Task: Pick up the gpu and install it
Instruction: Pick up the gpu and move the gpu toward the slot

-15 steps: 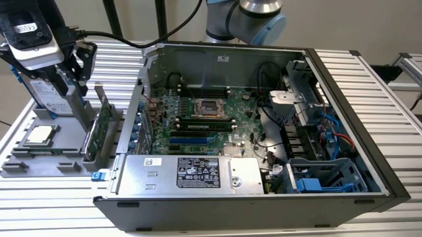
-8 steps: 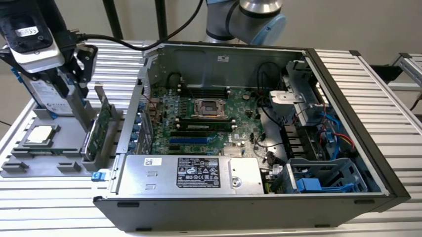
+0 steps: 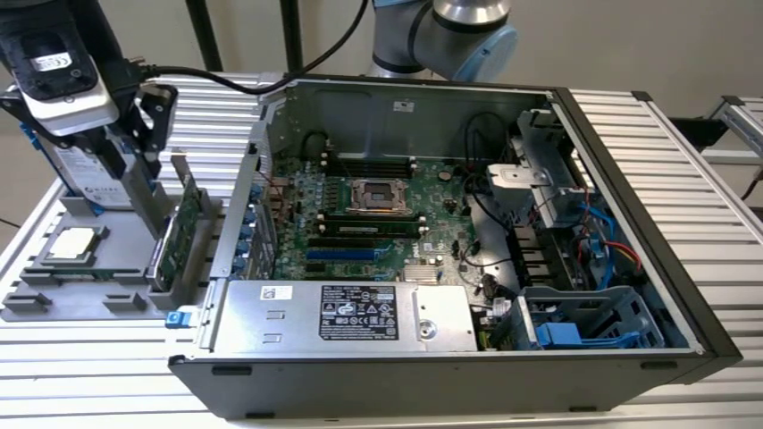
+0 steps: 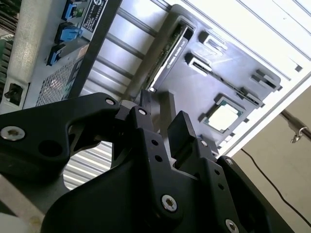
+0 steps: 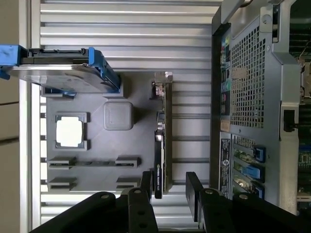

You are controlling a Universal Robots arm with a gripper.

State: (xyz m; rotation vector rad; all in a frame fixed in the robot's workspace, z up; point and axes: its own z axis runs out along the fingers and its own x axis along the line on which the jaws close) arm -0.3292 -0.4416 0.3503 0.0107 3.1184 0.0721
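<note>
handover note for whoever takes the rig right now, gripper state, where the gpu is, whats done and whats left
Gripper: open and empty, above the gpu, one finger to each side of the card's edge in the first wrist view. No contact visible.

The gpu: standing on edge in a slot of the grey holder tray, at the exterior view's left, just outside the open computer case. Also seen edge-on in the first wrist view.

Done: the gripper is lined up over the card.

Left: grasping, lifting and seating the gpu in the case; the card is not yet picked up. The motherboard is exposed.
</note>
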